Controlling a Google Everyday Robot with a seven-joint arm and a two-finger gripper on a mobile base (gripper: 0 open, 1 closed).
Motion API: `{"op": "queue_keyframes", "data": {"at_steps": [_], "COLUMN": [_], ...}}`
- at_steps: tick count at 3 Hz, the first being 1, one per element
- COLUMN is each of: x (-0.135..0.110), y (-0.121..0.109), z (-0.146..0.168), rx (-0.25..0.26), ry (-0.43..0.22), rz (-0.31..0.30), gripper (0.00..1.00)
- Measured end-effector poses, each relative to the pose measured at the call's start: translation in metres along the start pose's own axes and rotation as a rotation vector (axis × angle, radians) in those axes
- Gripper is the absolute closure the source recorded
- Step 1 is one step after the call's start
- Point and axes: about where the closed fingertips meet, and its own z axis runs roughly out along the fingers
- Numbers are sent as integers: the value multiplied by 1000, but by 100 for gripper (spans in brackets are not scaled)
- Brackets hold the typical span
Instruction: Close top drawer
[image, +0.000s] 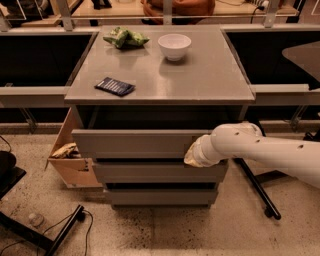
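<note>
1. I read this as a lab or office test space, not a home.
2. My claw (192, 156) rests at the right end of the top drawer (135, 143), on a plain grey cabinet (200, 82).
3. Below the claw is a speckled hard floor (165, 235).
4. Above it, to both sides, run metal-edged counters (35, 93).
5. Lower right of it stands a black equipment leg (257, 192).

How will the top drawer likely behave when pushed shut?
The top drawer has a wide, flat front, so it is probably stiff and should slide straight back rather than tip. The hand sits off-centre at that front, so the drawer may skew slightly. Nearly cabinet-wide, it is likely fairly heavy.
</note>
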Motion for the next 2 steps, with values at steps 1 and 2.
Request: {"op": "queue_keyframes", "data": {"at_steps": [1,2], "x": [0,0], "y": [0,0], "z": [0,0], "rx": [0,0], "ry": [0,0], "rz": [0,0], "gripper": [5,0]}}
